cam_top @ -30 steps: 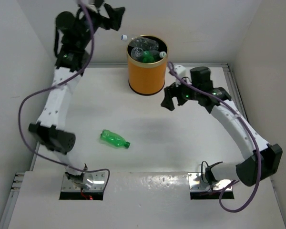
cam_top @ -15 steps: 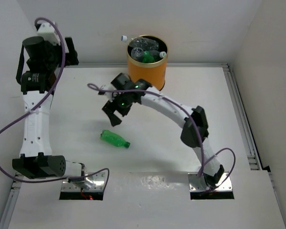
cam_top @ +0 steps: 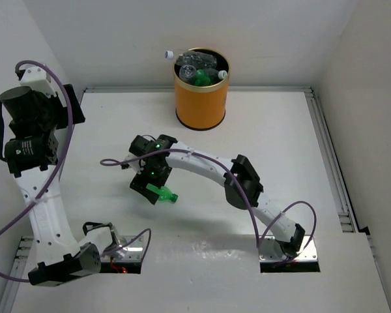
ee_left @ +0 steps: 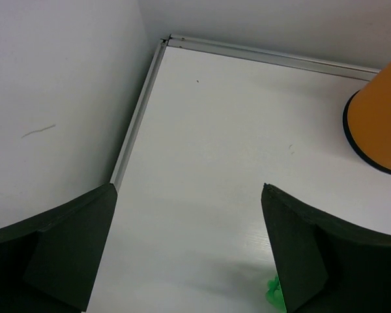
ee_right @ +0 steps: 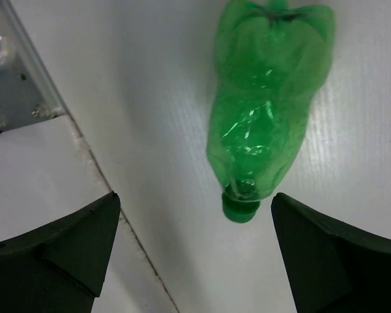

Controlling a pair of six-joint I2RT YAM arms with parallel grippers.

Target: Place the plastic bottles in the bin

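While the right jaws hang spread wide with nothing between them, I enter the item the next move depends on: one green bottle (ee_right: 264, 117), lying flat on the worktop (ee_right: 150, 98) just below and ahead of them.

- Long axis: runs away from the wrist, crosswise to the closing line.
- Near end: the green cap (ee_right: 240, 208) sits between the two fingers (ee_right: 58, 248), a little off-centre. Neither finger touches it.
- Nearer arm: the right arm (cam_top: 202, 162) is stretched far across to the left half of the worktop, with its wrist turned down over the bottle. I judge that a short descent and a close across the neck or shoulder would take it.
- Left jaws: equally wide, holding nothing, and looking down on worktop near the far-left corner.
- Left arm (cam_top: 39, 176): reared high at the left edge, well apart from the green bottle.
- Destination: the bin (cam_top: 201, 104) stands upright at the far centre, well apart from the green bottle. Other bottles (cam_top: 197, 68) are heaped inside, and one clear bottle (cam_top: 171, 52) pokes out over the rim.
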